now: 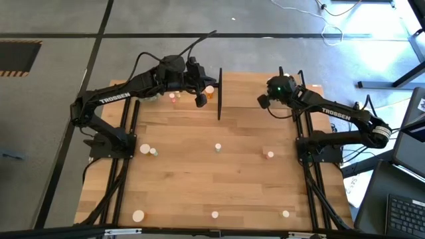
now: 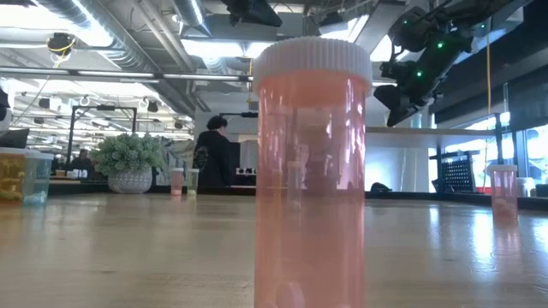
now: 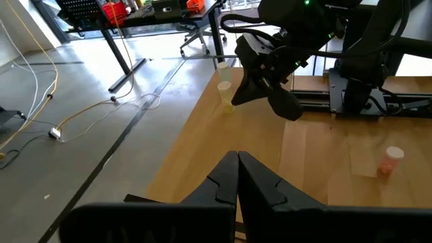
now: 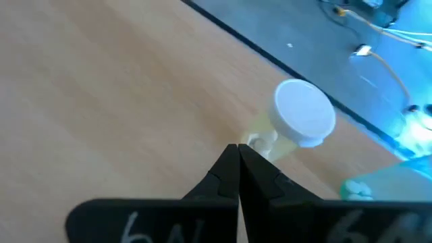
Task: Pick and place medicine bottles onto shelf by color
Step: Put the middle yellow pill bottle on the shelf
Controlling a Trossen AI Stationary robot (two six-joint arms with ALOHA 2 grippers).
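Standing upright, translucent pink medicine bottle point(image 2: 312, 171), white ribbed cap, a pill inside.

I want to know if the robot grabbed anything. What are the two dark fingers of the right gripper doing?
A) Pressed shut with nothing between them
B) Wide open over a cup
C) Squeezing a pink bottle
A: in the right wrist view, the right gripper's fingers meet tip to tip, and the white-capped yellowish medicine bottle stands free beyond them.

Grey floor point(image 1: 60, 20) — cables, perhaps office desks point(image 3: 135, 17)
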